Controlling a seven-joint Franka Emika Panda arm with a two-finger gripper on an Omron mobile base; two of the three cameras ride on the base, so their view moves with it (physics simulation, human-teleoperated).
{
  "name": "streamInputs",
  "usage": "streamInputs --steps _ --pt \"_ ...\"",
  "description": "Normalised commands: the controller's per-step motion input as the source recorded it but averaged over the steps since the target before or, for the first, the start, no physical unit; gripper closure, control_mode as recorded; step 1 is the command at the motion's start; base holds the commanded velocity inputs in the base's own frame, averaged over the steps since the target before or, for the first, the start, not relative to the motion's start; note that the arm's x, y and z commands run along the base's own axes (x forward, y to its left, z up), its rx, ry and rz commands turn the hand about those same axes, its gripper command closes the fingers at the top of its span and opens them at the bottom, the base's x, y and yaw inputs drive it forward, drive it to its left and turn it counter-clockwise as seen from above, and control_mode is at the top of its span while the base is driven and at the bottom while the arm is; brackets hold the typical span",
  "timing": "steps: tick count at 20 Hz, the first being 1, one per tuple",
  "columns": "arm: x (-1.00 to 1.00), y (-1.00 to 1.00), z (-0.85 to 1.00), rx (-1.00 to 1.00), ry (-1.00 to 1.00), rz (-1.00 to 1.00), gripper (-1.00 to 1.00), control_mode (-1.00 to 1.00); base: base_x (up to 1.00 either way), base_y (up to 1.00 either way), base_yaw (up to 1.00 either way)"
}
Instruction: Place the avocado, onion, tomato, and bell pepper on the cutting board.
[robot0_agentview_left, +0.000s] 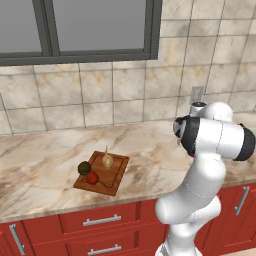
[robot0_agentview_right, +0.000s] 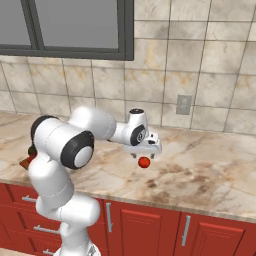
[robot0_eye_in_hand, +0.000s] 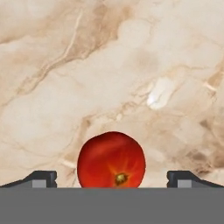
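The reddish-brown cutting board (robot0_agentview_left: 114, 172) lies on the marble counter, left of the arm. On it sit the dark avocado (robot0_agentview_left: 84, 167), the pale onion (robot0_agentview_left: 107, 160) with its stalk up, and a red vegetable (robot0_agentview_left: 92, 177) that I cannot tell as tomato or bell pepper. Far to the right of the board, a round red tomato (robot0_agentview_right: 144, 162) rests alone on the counter. My gripper (robot0_agentview_right: 144, 153) hangs just above it, pointing down, open. In the hand view the tomato (robot0_eye_in_hand: 111, 159) sits between the two spread fingertips (robot0_eye_in_hand: 43, 178), untouched.
A tiled wall with a wall outlet (robot0_agentview_right: 183, 104) and a dark-framed window (robot0_agentview_left: 90, 30) backs the counter. Red cabinets with metal handles (robot0_agentview_left: 102, 220) run below the counter's front edge. Bare marble surrounds the tomato.
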Motion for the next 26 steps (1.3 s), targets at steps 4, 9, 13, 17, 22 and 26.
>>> streamInputs --steps 4,9,13,17,22,26 --pt "0.09 0.00 -0.26 0.00 0.11 0.00 -1.00 -1.00 0.00 0.00 0.00" --pt "0.07 0.00 -0.26 0.00 0.11 0.00 -1.00 -1.00 0.00 0.00 0.00" --pt "0.06 -0.01 -0.26 0.00 0.10 0.00 -1.00 -1.00 0.00 0.00 0.00" --pt "0.00 0.00 -0.28 0.00 0.10 0.00 1.00 -1.00 0.00 0.00 0.00" --pt "-0.12 0.00 0.02 0.01 0.01 0.00 1.00 -1.00 0.00 0.00 0.00" --pt "-0.40 0.02 0.39 0.04 -0.05 0.00 1.00 -1.00 0.00 0.00 0.00"
